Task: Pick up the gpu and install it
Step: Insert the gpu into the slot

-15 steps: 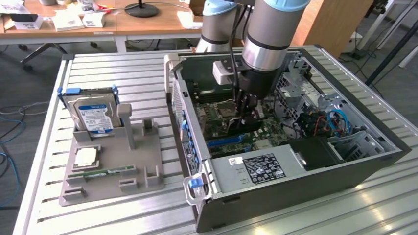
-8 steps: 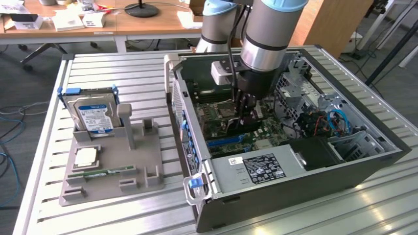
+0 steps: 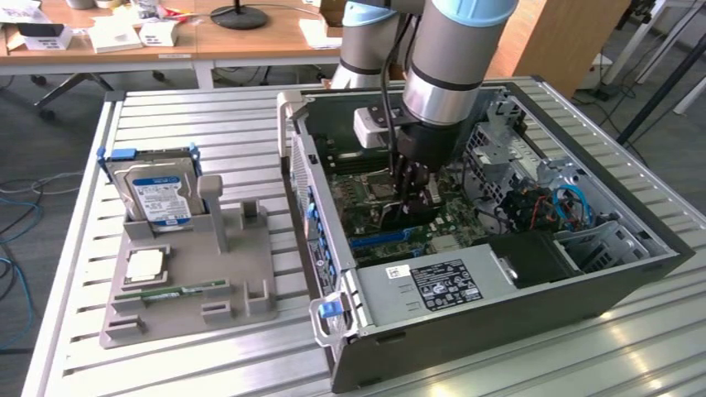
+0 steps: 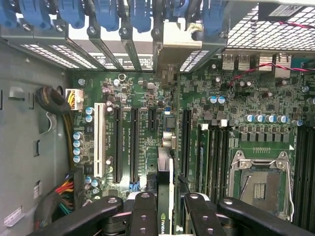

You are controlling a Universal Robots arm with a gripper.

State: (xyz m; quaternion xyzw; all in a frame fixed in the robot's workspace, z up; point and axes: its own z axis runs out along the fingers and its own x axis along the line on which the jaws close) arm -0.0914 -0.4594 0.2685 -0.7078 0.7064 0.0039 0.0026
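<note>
The gpu [image 4: 165, 167], clamped between the fingers [image 4: 143, 209] of the gripper [image 4: 168, 201], should be kept square to the motherboard [image 4: 236, 98] and pressed evenly.

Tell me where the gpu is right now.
The gpu is clamped edge-on in the gripper inside the open computer case, over the expansion slots of the motherboard, near the case's middle in the exterior view.
</note>
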